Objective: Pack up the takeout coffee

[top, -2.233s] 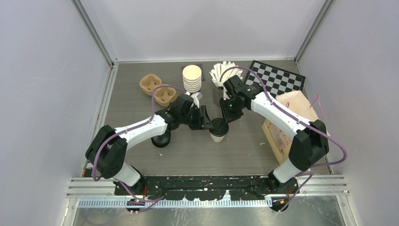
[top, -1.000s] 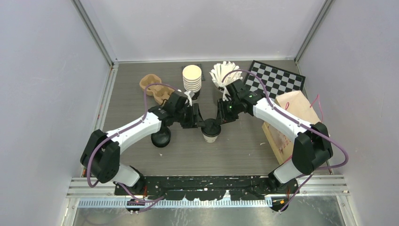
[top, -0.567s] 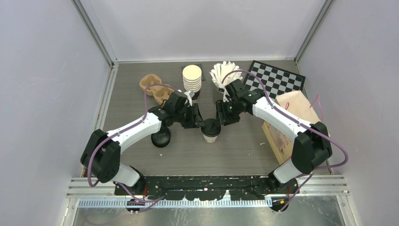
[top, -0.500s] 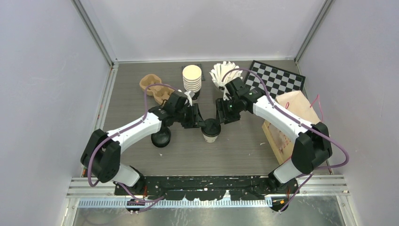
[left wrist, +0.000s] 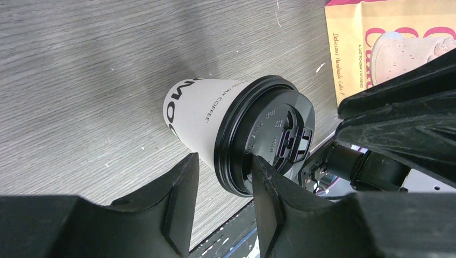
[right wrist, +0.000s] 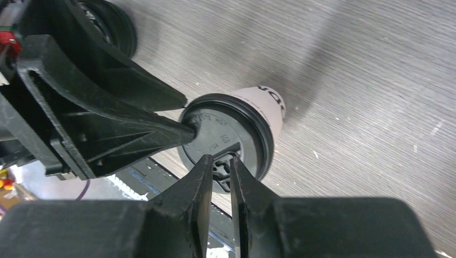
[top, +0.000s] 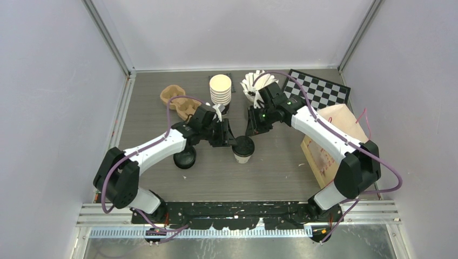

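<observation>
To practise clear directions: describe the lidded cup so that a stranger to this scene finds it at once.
Look at the middle of the table. A white cup stands there, its rim pinched by the left gripper. Unlike the stack of cups behind, it wears a black lid.

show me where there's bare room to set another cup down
Bare table on the near side of the lidded cup, between the black lids and the paper bag. Crowded at the back: cup carrier, cup stack, checkerboard.
</observation>
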You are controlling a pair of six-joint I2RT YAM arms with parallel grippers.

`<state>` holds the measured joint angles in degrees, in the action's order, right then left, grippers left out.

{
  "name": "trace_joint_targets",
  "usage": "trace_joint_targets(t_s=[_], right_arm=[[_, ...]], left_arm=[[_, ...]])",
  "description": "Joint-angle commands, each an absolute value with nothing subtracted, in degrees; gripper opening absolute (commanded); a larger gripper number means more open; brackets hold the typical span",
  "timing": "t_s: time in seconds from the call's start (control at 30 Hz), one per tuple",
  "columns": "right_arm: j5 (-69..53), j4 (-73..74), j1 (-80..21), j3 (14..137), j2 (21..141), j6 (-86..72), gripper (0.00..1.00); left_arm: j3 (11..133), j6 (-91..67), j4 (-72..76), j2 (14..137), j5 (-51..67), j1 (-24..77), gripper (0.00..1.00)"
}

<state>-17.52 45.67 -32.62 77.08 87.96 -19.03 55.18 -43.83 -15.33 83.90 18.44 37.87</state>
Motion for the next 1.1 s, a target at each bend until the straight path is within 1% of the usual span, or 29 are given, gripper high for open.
trace_joint_targets(t_s=[0.0, 0.23, 0.37, 0.6, 0.83, 0.93, 1.07], right_arm=[[-23.9, 39.7, -32.9, 75.2, 88.6, -19.7, 0.22], [-21.5, 36.3, -32.9, 69.9, 91.2, -19.9, 0.16], [-19.3, 33.6, -32.9, 64.5, 91.4, -21.7, 0.16], [-15.2, 31.5, -32.8, 57.0, 90.9, -22.3, 0.16], [-14.2, 31.0, -31.8, 54.4, 91.3, -21.8, 0.16], [-14.9, 31.1, -31.7, 54.7, 90.9, -21.5, 0.17], [-18.3, 31.2, -31.6, 56.8, 90.4, -21.5, 0.17]], left_arm=[[53.6, -42.2, -16.4, 85.3, 17.3, 38.4, 0.42], [52.5, -43.4, -16.3, 85.6, 17.1, 38.4, 0.40], [50.7, -44.8, -18.1, 85.3, 13.0, 38.4, 0.38], [49.5, -46.6, -19.9, 87.2, 11.8, 38.5, 0.37], [48.4, -48.2, -22.5, 87.7, 8.9, 38.5, 0.35], [47.8, -48.4, -20.0, 86.4, 11.4, 38.5, 0.35], [47.6, -48.8, -12.3, 84.9, 19.2, 38.4, 0.37]])
